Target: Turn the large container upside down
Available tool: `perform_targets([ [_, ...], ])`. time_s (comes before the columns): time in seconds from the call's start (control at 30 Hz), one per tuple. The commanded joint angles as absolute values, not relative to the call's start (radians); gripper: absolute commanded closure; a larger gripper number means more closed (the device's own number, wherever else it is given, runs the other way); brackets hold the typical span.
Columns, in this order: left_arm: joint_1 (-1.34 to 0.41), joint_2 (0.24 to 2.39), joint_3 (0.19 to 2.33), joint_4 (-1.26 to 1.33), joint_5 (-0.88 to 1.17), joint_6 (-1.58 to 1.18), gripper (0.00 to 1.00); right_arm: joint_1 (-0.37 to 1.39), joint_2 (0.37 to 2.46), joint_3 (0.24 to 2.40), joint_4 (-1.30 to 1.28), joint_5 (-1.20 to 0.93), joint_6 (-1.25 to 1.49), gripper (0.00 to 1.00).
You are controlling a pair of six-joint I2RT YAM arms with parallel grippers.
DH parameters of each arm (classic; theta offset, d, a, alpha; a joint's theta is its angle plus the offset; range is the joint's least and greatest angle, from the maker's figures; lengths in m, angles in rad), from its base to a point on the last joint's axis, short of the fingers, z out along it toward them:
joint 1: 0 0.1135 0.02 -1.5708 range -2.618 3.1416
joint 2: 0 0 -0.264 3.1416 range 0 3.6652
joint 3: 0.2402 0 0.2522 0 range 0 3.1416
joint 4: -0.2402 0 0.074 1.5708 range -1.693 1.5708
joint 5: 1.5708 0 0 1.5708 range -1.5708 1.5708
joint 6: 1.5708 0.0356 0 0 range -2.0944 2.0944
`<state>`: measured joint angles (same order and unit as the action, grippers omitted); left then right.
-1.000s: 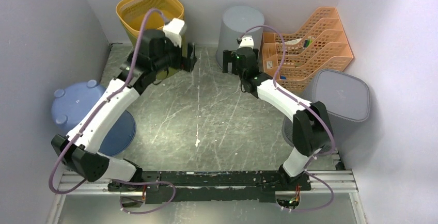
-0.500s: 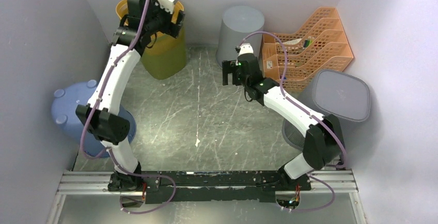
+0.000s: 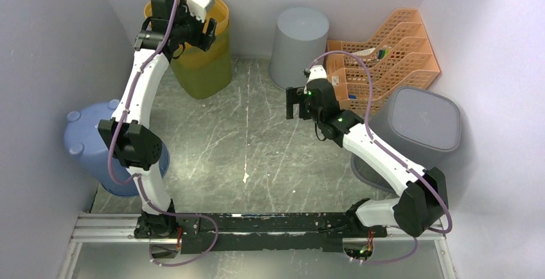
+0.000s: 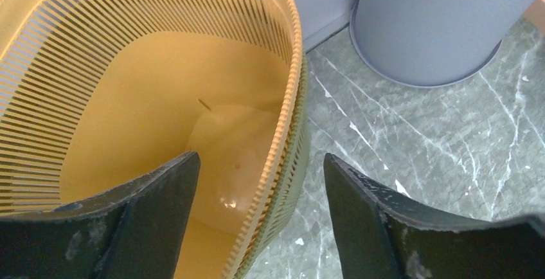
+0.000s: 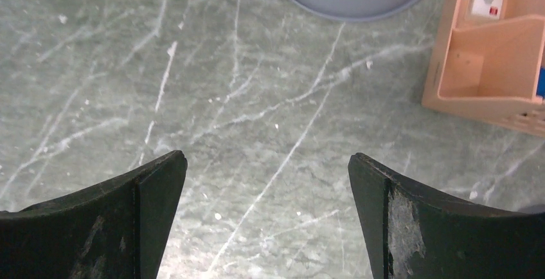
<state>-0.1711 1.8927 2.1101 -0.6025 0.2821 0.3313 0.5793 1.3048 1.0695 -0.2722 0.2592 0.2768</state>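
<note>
Yellow basket (image 4: 128,99) upright, far-left counter (image 3: 257,137) corner. Left gripper (image 4: 257,163) spread, straddling its rim, not yet pinching. Risk: thin slatted rim slips mid-flip, basket knocks grey bin (image 4: 437,22). Right gripper (image 5: 267,160) spread, idle.

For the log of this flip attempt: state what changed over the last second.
The left gripper swung back to the yellow basket, and its open jaws now straddle the rim. The right gripper drew back toward its base, open over the table. The basket stayed upright in place; nothing is grasped.
</note>
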Motion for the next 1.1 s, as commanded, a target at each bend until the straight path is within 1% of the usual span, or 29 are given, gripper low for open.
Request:
perform_targets([
  [0.0, -0.140, 1.878, 2.095, -0.620, 0.306, 0.362, 0.21, 0.583, 1.271, 1.028, -0.318, 0.282, 0.296, 0.00],
  [0.1, -0.122, 1.872, 2.055, -0.603, 0.306, 0.364, 0.27, 0.583, 1.260, 1.007, -0.327, 0.288, 0.300, 0.00],
  [0.27, -0.101, 1.896, 2.046, -0.600, 0.324, 0.347, 0.29, 0.584, 1.252, 0.983, -0.342, 0.290, 0.308, 0.00],
  [0.43, -0.101, 1.922, 2.064, -0.624, 0.320, 0.334, 0.43, 0.583, 1.246, 0.969, -0.347, 0.307, 0.308, 0.00],
  [0.47, -0.101, 1.916, 2.058, -0.620, 0.327, 0.328, 0.48, 0.582, 1.246, 0.965, -0.344, 0.309, 0.308, 0.00],
  [0.53, -0.101, 1.897, 2.036, -0.597, 0.318, 0.310, 0.87, 0.583, 1.253, 0.958, -0.339, 0.310, 0.307, 0.00],
  [0.57, -0.101, 1.883, 2.017, -0.579, 0.310, 0.299, 0.92, 0.583, 1.259, 0.956, -0.338, 0.310, 0.308, 0.00],
  [0.67, -0.101, 1.854, 1.985, -0.558, 0.296, 0.296, 0.93, 0.583, 1.277, 0.953, -0.333, 0.301, 0.313, 0.00],
  [0.83, -0.101, 1.832, 2.027, -0.547, 0.227, 0.260, 0.93, 0.583, 1.293, 0.941, -0.316, 0.291, 0.319, 0.00],
  [1.07, -0.103, 1.665, 2.046, -0.384, 0.164, 0.177, 0.93, 0.583, 1.313, 0.932, -0.297, 0.283, 0.318, 0.00],
])
